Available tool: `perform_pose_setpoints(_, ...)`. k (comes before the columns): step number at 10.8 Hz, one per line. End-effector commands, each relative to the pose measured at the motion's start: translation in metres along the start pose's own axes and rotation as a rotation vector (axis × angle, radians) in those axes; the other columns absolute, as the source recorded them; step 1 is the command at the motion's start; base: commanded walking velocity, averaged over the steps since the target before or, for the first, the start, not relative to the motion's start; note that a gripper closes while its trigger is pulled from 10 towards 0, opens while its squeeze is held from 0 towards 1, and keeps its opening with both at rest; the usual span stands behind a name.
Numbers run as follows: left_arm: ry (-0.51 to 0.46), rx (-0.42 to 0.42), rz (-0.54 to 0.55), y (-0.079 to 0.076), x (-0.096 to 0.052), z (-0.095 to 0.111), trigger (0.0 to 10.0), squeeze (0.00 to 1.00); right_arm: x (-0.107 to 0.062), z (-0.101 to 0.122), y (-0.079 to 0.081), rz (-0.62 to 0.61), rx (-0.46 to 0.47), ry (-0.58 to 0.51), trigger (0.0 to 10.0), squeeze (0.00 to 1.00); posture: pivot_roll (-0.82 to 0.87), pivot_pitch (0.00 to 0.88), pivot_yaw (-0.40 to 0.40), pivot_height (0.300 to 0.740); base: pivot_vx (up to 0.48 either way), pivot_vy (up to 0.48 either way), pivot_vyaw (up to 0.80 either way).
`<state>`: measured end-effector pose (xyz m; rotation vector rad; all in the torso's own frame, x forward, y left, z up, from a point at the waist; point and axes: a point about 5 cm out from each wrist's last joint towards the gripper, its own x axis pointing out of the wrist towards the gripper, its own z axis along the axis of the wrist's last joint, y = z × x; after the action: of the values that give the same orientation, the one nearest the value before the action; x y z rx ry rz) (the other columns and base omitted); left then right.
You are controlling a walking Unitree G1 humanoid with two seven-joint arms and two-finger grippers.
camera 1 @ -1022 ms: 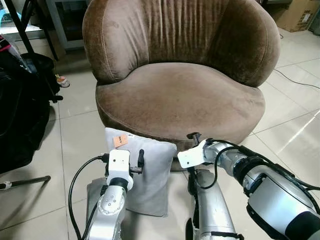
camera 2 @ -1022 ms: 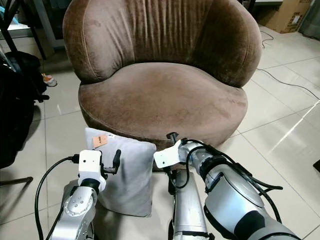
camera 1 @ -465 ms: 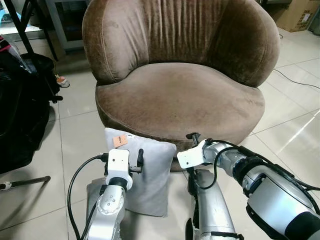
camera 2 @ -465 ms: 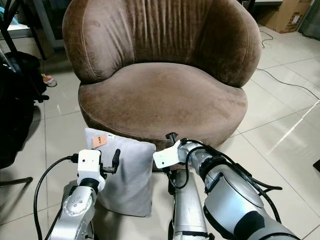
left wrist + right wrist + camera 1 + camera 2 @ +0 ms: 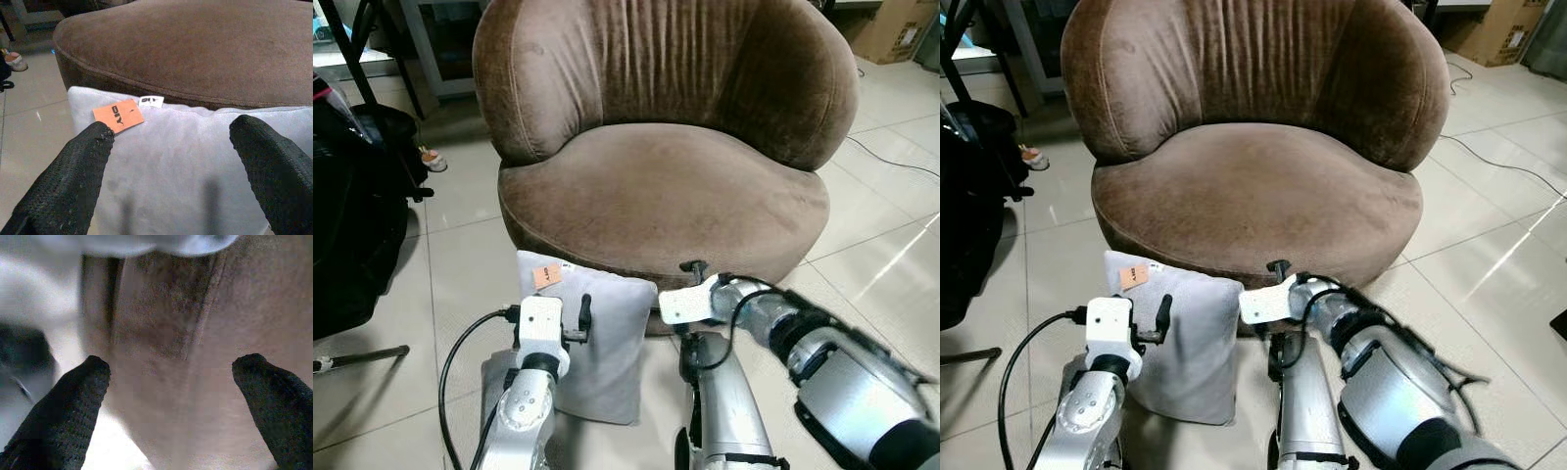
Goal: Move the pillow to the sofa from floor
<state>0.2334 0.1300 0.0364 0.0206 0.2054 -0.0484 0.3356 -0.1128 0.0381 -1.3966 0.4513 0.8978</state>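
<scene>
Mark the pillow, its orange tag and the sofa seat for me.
pillow (image 5: 607, 338): left eye view, middle of its grey face.
orange tag (image 5: 118, 116): left wrist view, centre of the tag.
sofa seat (image 5: 666, 191): left eye view, middle of the brown cushion.

I can make out two tags at the top edge of the grey pillow (image 5: 195, 166). The orange tag (image 5: 118, 115) carries dark print that I cannot read with certainty; it looks like a few upside-down letters. The small white label (image 5: 150, 101) beside it bears short black characters, also too small for me to read. I see no other lettering.
</scene>
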Motion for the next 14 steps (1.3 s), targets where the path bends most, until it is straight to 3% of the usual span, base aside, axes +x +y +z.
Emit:
perform_pose_setpoints(1, 0.007, 0.007, -0.004, 0.0, 0.0, 0.001, 10.0, 0.0, 0.001, 0.001, 0.001, 0.019, 0.185, -0.019, 10.0, 0.0, -0.06, 0.0, -0.087, 0.435, 0.0, 0.0, 0.0)
perform_pose_setpoints(2, 0.007, 0.013, -0.001, 0.002, 0.0, 0.002, 10.0, 0.0, 0.002, 0.009, 0.001, 0.037, 0.449, -0.067, 10.0, 0.0, -0.05, 0.0, -0.083, 0.435, 0.0, 0.0, 0.0)
perform_pose_setpoints(5, 0.005, 0.028, -0.007, 0.006, 0.001, 0.004, 10.0, 0.0, 0.004, 0.023, -0.005, 0.044, 0.968, -0.179, 10.0, 0.0, -0.05, 0.0, -0.068, 0.435, 0.0, 0.0, 0.0)
perform_pose_setpoints(7, 0.004, 0.033, -0.01, 0.006, 0.003, 0.006, 10.0, 0.0, 0.002, 0.022, -0.011, 0.04, 0.977, -0.186, 10.0, 0.0, -0.05, 0.0, -0.066, 0.435, 0.0, 0.0, 0.0)
perform_pose_setpoints(8, 0.002, 0.035, -0.012, 0.006, 0.004, 0.007, 10.0, 0.0, 0.0, 0.024, -0.02, 0.025, 1.082, -0.217, 10.0, 0.0, -0.05, 0.0, -0.067, 0.435, 0.0, 0.0, 0.0)
perform_pose_setpoints(9, 0.002, 0.034, -0.013, 0.005, 0.005, 0.007, 10.0, 0.0, 0.0, 0.025, -0.022, 0.019, 1.099, -0.22, 10.0, 0.0, -0.05, 0.0, -0.069, 0.435, 0.0, 0.0, 0.0)
perform_pose_setpoints(14, 0.003, 0.033, -0.008, 0.007, 0.004, 0.007, 10.0, 0.0, 0.004, 0.027, -0.011, 0.018, 0.937, -0.15, 10.0, 0.0, -0.05, 0.0, -0.071, 0.435, 0.0, 0.0, 0.0)
